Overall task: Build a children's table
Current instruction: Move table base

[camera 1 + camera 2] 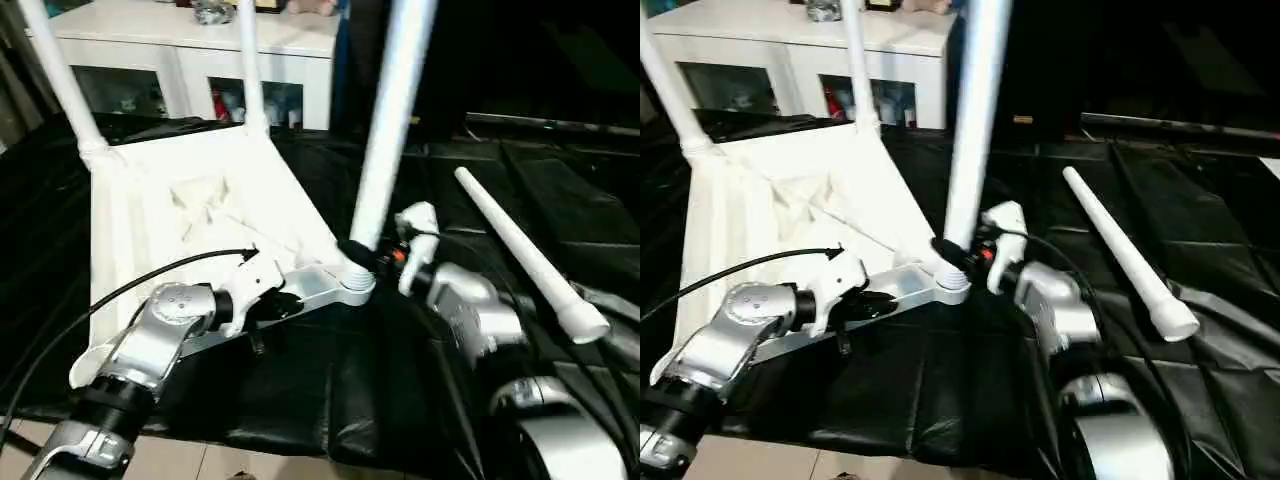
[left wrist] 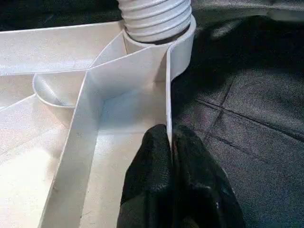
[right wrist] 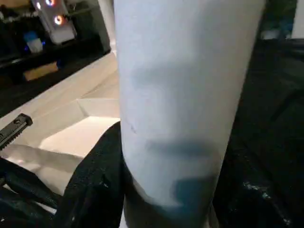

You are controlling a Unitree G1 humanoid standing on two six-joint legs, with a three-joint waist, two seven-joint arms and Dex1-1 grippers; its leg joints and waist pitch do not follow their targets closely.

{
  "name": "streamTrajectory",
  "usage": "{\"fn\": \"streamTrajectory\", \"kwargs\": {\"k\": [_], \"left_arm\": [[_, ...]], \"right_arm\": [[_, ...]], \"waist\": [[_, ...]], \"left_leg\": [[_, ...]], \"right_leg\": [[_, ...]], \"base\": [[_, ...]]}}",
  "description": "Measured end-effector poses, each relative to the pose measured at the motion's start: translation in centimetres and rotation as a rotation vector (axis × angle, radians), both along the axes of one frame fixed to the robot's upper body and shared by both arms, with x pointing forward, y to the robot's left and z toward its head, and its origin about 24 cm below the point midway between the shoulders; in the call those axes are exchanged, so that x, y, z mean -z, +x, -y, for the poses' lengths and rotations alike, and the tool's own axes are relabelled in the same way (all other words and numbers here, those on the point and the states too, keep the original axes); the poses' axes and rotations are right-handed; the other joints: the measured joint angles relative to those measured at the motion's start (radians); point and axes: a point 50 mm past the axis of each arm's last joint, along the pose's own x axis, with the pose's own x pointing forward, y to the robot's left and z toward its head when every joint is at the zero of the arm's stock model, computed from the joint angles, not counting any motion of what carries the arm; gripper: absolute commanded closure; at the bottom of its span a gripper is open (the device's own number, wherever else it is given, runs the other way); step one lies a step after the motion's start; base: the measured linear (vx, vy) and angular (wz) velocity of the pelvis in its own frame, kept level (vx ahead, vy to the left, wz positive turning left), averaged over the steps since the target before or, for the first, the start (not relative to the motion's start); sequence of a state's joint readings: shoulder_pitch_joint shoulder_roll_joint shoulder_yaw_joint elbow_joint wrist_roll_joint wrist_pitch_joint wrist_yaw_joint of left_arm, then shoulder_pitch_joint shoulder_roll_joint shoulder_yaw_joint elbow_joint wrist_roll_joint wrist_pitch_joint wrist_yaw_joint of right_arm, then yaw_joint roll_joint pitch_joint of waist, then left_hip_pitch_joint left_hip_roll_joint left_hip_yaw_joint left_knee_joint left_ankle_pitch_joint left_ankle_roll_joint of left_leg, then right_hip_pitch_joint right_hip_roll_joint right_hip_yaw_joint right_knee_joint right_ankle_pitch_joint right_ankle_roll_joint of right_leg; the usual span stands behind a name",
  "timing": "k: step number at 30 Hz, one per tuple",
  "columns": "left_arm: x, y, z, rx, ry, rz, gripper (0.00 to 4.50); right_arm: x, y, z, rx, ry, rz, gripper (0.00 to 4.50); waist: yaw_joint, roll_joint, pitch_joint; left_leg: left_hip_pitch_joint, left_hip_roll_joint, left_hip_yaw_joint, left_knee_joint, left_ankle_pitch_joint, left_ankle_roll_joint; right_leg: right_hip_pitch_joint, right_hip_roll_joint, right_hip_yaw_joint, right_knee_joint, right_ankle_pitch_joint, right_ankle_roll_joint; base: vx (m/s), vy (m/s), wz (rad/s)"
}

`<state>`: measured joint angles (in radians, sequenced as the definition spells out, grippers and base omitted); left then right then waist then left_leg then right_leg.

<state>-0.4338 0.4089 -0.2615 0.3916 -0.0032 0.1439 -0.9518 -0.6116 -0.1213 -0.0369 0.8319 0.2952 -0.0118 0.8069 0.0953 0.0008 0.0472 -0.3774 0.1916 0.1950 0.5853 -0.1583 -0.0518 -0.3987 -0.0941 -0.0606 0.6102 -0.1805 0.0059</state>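
The white tabletop (image 1: 200, 200) lies underside up on a black cloth. Two legs (image 1: 65, 85) (image 1: 250, 70) stand in its far corners. A third leg (image 1: 390, 120) stands upright in the near corner socket (image 1: 352, 285), its threaded end (image 2: 154, 19) partly showing above the socket. My right gripper (image 1: 365, 250) is shut on this leg just above the socket, with the black fingers (image 3: 95, 180) on both sides of it. My left gripper (image 2: 169, 130) is shut on the tabletop's thin side rim, close to that same corner. A fourth leg (image 1: 525, 255) lies loose on the cloth to the right.
A white cabinet (image 1: 180, 40) with glass doors stands behind the tabletop. The black cloth (image 1: 330, 390) covers the work surface up to its near edge. A black cable (image 1: 120, 290) loops over my left forearm.
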Motion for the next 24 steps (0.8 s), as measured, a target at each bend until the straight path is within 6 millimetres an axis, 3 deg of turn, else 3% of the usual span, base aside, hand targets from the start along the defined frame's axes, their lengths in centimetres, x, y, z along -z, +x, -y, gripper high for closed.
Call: {"fn": "streamTrajectory", "kwargs": {"k": [11,24], "left_arm": [[0.1,0.4,0.8,0.018,0.009,0.011,4.5],[0.0,0.3,0.3,0.06,0.035,0.001,4.5]], "right_arm": [[0.9,-1.5,0.7,0.066,-0.015,0.127,2.59],[0.1,-1.2,0.0,-0.073,-0.143,0.152,2.59]], "waist": [[0.015,0.0,0.0],[0.009,-0.003,-0.001]], "left_leg": [[0.0,0.0,0.0,-0.001,0.0,0.0],[0.001,0.0,-0.001,-0.006,0.0,0.0]], "right_leg": [[0.002,0.0,0.0,-0.001,-0.001,0.001],[0.001,0.0,-0.001,-0.004,-0.001,0.002]], "base": [[0.0,0.0,0.0],[0.0,0.0,0.0]]}}
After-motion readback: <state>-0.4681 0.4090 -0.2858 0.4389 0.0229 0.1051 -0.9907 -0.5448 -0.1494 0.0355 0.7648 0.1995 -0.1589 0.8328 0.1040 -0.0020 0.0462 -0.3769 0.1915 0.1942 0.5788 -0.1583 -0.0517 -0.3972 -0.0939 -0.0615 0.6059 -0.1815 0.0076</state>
